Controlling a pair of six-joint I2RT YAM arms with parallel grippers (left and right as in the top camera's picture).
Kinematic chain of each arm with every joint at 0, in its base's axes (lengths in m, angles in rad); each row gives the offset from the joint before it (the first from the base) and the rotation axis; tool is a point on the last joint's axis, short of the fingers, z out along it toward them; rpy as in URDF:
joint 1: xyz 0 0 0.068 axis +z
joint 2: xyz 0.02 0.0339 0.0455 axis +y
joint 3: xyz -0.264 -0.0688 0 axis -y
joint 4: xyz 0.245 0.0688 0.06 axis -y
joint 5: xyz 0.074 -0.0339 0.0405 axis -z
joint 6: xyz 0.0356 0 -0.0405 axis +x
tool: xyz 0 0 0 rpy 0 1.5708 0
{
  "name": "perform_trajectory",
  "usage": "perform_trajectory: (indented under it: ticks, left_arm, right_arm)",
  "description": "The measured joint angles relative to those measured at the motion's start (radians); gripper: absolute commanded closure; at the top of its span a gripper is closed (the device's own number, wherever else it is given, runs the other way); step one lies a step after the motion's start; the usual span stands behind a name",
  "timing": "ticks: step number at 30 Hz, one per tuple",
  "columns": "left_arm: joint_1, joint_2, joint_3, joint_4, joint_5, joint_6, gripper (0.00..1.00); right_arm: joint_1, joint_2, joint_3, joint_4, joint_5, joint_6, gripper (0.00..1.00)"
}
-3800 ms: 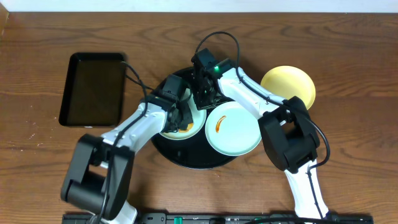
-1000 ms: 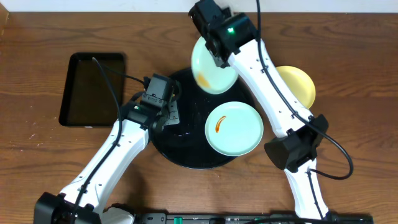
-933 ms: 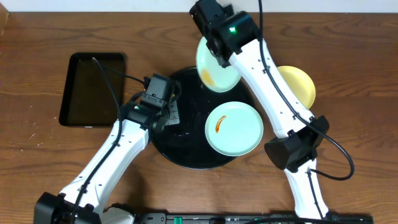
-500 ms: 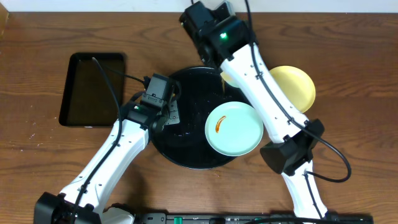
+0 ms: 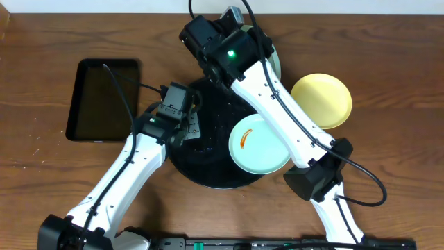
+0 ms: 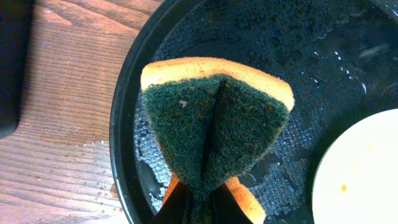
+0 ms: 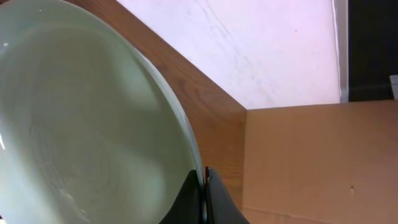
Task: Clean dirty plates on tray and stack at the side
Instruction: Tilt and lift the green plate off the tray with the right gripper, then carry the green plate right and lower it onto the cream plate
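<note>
Upper centre, the right end effector (image 7: pixel 204 190) is pinching 1 mint plate (image 7: pixel 81 124) by its rim, likely for stacking on the yellow plate (image 5: pixel 321 101) at right, while the left end effector (image 6: pixel 199 202) is clamping a sponge (image 6: pixel 211 124) over the tray (image 6: pixel 123 124), ready for the smeared plate (image 5: pixel 260 144).

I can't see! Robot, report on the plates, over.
Left gripper shut on sponge. Right gripper shut on mint plate rim. Smeared plate sits on round black tray. Nothing blocking seen.

Brown wooden table (image 5: pixel 41 173) carries: large round glossy black tray (image 5: pixel 182 167) at centre; smaller rectangular black tray (image 5: pixel 104 97) well apart on the left; pale yellow round plate (image 5: pixel 322 101) near the round tray, on the right.
</note>
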Motion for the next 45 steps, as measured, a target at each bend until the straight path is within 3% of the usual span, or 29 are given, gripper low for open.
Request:
perform_trajectory:
  ticks: [21,30,36,45]
  left_arm:
    - [0.000,0.000,0.000,0.000,0.000,-0.019,0.92]
    - [0.000,0.000,0.000,0.000,0.000,-0.022,0.91]
    - [0.000,0.000,0.000,0.000,0.000,-0.022,0.92]
    - [0.000,0.000,0.000,-0.001,0.006,-0.022,0.92]
  right_arm:
    - [0.000,0.000,0.000,0.008,0.033,-0.098,0.99]
    - [-0.008,0.000,0.000,0.012,-0.079,-0.098,0.99]
    - [-0.081,0.000,0.000,0.006,-0.347,-0.089,0.99]
    - [-0.397,0.000,0.000,-0.020,-1.044,-0.085,0.99]
